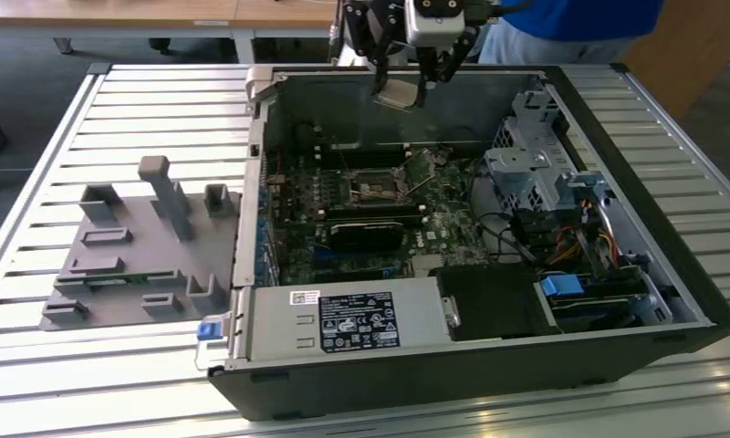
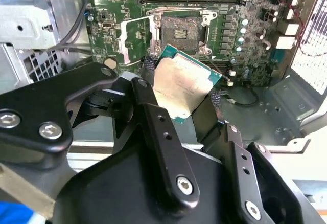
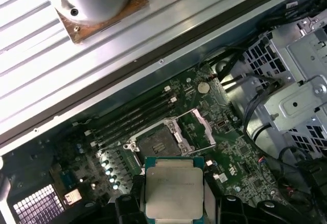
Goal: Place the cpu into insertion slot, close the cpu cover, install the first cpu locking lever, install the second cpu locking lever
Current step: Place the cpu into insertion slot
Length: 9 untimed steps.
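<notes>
Right, gripper [image 1: 401, 82] clamped on cpu [image 1: 396, 95], upper centre of the exterior view, well above the slot [image 1: 375, 187]. Chip looks tilted; a skewed landing could bend socket pins.

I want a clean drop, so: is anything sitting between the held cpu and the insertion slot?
Nothing visible does. The gripper holds the cpu in open air above the board. In both wrist views the insertion slot lies bare, with the cpu cover swung open to one side.
</notes>
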Available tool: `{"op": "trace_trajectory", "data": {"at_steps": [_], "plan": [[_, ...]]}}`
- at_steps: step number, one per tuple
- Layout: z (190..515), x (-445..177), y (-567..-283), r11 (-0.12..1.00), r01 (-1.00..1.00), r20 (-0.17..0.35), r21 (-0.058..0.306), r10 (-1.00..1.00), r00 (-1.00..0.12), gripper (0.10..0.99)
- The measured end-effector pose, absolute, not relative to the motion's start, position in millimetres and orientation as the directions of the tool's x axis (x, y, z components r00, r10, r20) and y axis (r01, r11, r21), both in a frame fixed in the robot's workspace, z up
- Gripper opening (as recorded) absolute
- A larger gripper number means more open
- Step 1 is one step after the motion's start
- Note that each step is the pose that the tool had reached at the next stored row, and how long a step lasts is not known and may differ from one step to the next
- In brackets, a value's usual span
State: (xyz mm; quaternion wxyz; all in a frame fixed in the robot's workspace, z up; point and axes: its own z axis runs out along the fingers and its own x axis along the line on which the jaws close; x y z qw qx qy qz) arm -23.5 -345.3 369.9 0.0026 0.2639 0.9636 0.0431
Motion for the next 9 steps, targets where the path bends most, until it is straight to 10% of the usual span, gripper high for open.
{"op": "trace_trajectory", "data": {"at_steps": [9], "plan": [[368.3, -23.5, -345.2, 0.829, 0.552, 0.018, 0.084, 0.553, -0.833, 0.541]]}}
